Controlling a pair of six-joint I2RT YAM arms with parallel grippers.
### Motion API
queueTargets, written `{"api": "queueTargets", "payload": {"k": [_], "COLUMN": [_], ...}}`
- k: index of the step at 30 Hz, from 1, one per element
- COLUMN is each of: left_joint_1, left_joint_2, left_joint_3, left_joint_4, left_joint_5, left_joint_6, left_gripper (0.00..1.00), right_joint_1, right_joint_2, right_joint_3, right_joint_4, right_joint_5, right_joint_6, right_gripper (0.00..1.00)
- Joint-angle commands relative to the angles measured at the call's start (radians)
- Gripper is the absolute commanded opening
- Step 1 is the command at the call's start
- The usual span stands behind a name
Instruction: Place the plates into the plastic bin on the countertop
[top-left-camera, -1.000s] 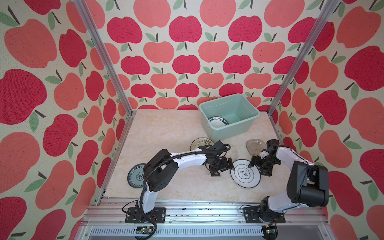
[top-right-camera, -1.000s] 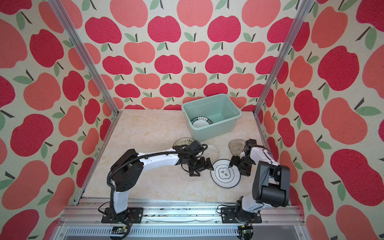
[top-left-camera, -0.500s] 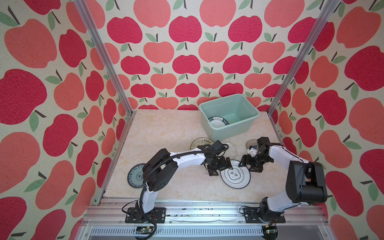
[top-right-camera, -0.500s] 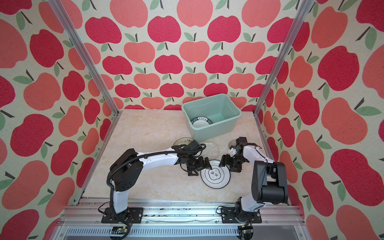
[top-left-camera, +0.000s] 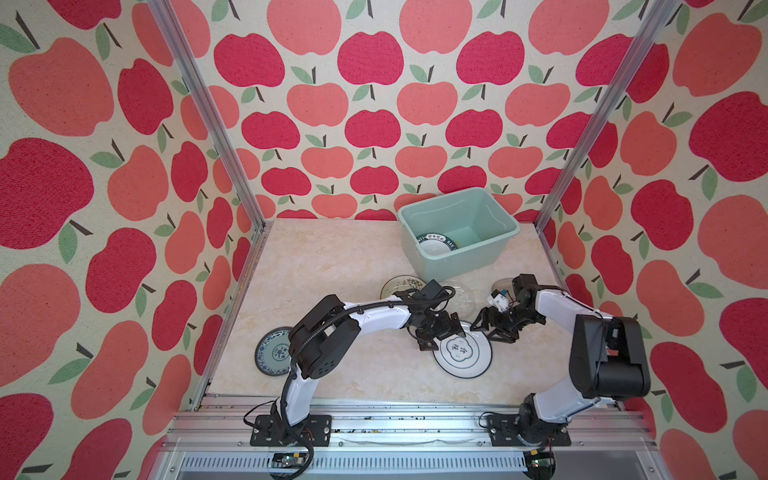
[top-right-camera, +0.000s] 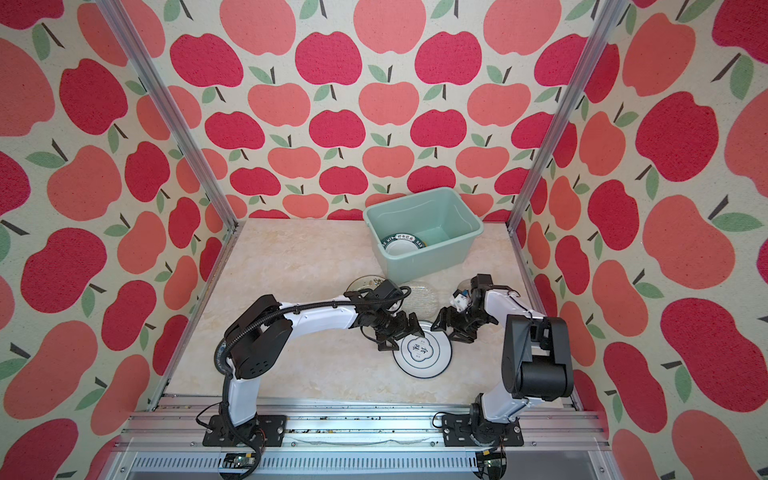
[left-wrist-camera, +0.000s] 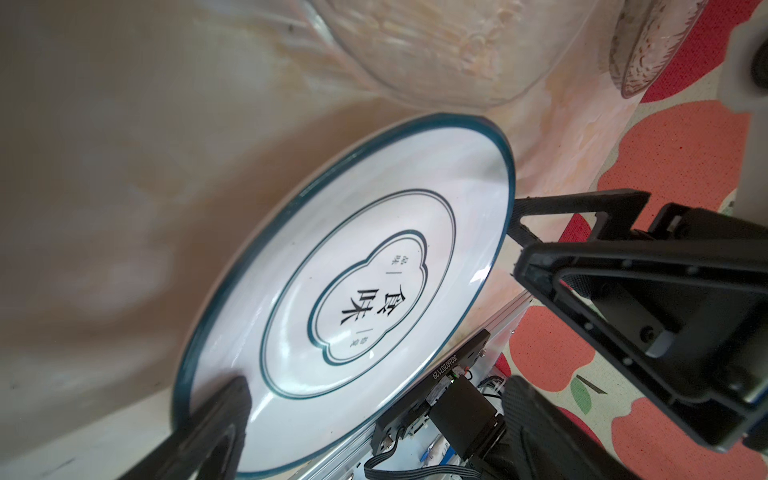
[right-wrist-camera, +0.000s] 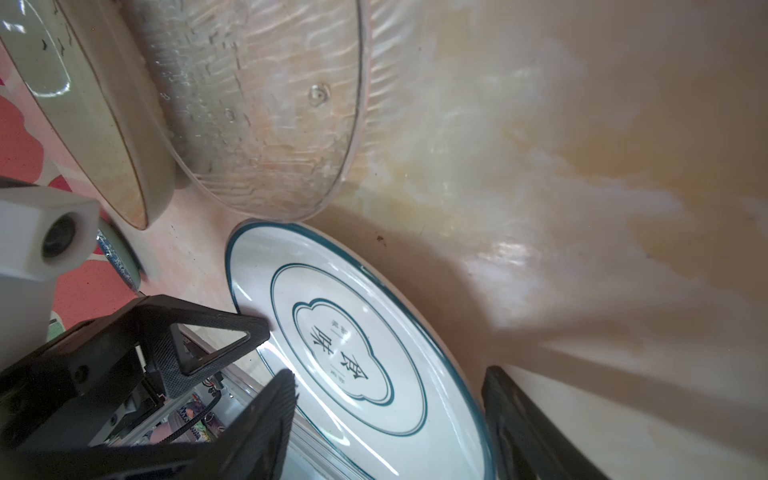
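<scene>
Plate with the teal rim (top-left-camera: 462, 352) has slid leftward across the countertop (top-left-camera: 332, 270), nudged by the right gripper (top-left-camera: 491, 332). It now lies flat near the front edge, right of the middle, between both grippers. That probably sets up a two-sided lift towards the plastic bin (top-left-camera: 457, 266) in the back right corner, where a lettered-rim plate (top-left-camera: 436, 241) already sits. The left gripper (top-left-camera: 442, 337) stands wide at the rim. The right one's fingers have narrowed slightly but remain apart, straddling the rim and clamping nothing. Glazed, glossy, round and shallow, the plate offers only a thin lip on slick marble. A rippled clear glass plate (right-wrist-camera: 270, 104) lies just behind it.
</scene>
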Motion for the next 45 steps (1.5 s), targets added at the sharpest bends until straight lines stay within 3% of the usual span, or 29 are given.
{"api": "queueTargets", "payload": {"k": [1,11,26,33,45], "left_joint_1": [0.002,0.008,0.029,0.036,0.041], "left_joint_2": [-0.024,-0.153,-0.001,0.002,-0.021], "left_joint_3": [-0.011,-0.059,-0.009,-0.052,-0.093], "left_joint_4": [-0.022,-0.157,-0.143,-0.032,0.006], "left_joint_5": [-0.023,-0.173,-0.078,-0.029,-0.03], "left_joint_6": [0.004,0.016,0.016,0.0,-0.018], "left_gripper": [0.97,0.98,0.97,0.97,0.97], "right_joint_1": [-0.001,-0.001,0.002,0.005,0.072], "right_joint_2": [0.007,0.021,0.042,0.051,-0.047], "right_joint_3": [0.004,0.001,-0.006,-0.005,-0.015], "right_joint_4": [-0.03,-0.027,-0.015,-0.028,-0.047], "right_joint_5": [-0.015,-0.018,-0.067,-0.119,-0.196], "right_joint_6": [-0.025,-0.016,-0.015,-0.012,0.041], "right_gripper": [0.74,0.74,0.73,0.71,0.61]}}
